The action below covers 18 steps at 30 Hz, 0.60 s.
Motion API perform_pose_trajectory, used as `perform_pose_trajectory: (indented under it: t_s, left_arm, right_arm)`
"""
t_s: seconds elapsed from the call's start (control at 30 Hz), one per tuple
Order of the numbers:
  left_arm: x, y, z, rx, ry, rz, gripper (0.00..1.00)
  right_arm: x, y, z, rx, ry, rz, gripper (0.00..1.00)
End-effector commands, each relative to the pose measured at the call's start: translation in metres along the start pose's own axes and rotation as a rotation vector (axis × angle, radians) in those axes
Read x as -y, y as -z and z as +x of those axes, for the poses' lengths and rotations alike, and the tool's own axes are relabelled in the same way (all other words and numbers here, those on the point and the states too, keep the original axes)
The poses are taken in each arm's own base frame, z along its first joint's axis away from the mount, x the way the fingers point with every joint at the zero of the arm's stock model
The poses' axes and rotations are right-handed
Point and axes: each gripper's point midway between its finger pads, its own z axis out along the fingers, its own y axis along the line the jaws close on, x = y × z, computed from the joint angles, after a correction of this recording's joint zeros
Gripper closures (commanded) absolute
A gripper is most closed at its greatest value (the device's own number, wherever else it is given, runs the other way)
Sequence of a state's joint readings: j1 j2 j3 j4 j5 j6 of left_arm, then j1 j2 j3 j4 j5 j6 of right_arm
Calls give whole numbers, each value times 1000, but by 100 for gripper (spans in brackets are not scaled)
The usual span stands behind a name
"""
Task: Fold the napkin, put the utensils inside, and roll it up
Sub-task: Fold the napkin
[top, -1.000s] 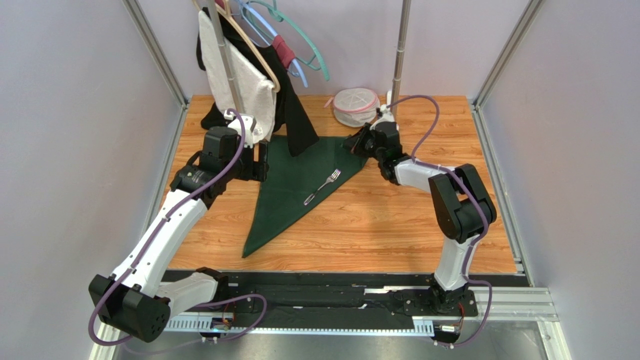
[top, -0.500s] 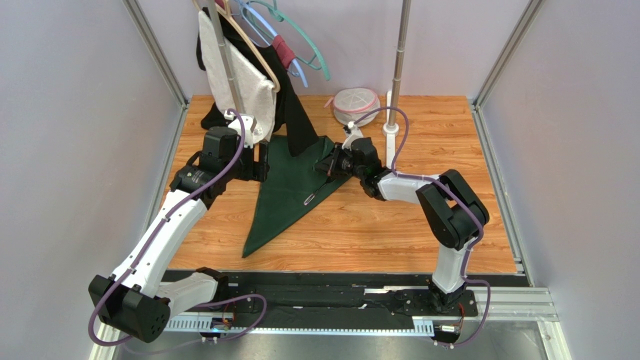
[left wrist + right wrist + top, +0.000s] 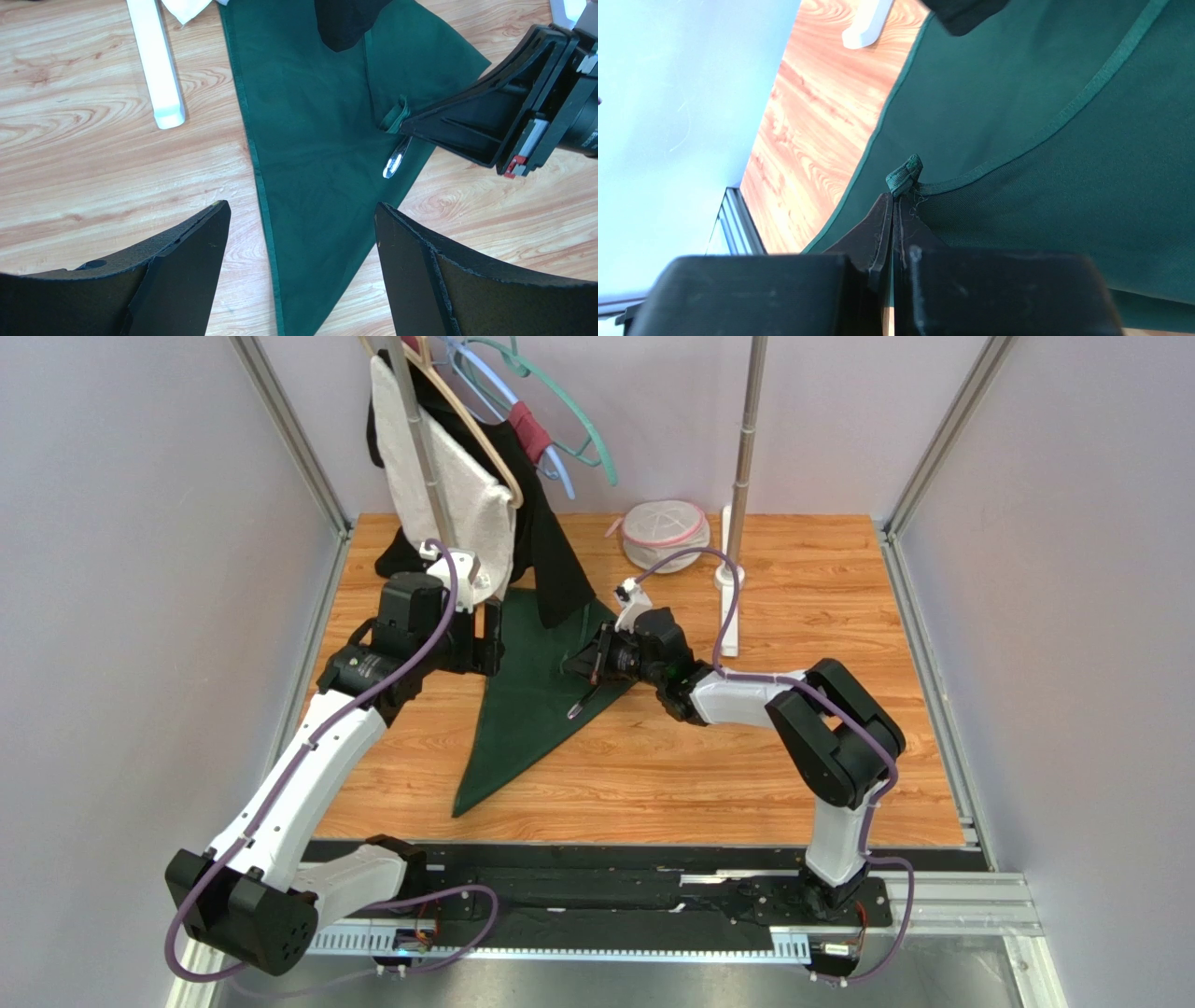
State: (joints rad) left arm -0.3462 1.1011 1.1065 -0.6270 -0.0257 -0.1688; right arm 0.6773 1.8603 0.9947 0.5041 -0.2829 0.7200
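Note:
A dark green napkin [image 3: 516, 711] lies on the wooden table as a long triangle pointing toward me. My right gripper [image 3: 581, 669] is shut on the napkin's right corner [image 3: 905, 175], which it holds folded leftward over the cloth. Only the handle end of the silver fork [image 3: 578, 709] pokes out below that fold, and it shows in the left wrist view too, fork [image 3: 394, 159] beside the right gripper [image 3: 484, 115]. My left gripper [image 3: 485, 639] stands open over the napkin's left edge [image 3: 256, 175], with nothing between its fingers [image 3: 189, 259].
A garment rack with hangers, a white cloth [image 3: 442, 476] and a black garment [image 3: 554, 567] stands at the back left; its white foot [image 3: 158, 70] rests left of the napkin. A pink-rimmed mesh pouch [image 3: 664, 534] and a pole [image 3: 744, 448] are at the back.
My right gripper has swept left with the napkin corner, folding it over the fork, which was fully exposed a second ago. The left arm has not moved.

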Motion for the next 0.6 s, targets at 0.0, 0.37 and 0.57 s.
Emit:
perform_pose_trajectory:
  t_s: [0.0,0.37,0.57]
  left_arm:
    - [2,7,-12,49,-4,17,16]
    - [2,6,-11,45,-6,15,16]
    - [1,6,-11,47,-6,11,16]
  right_arm:
    - [-37,0,-15,46,37,-102,100]
    - [-43,-6,2,3,47,-118,100]
    - [-43,-6,15,-28,65,-114,100]
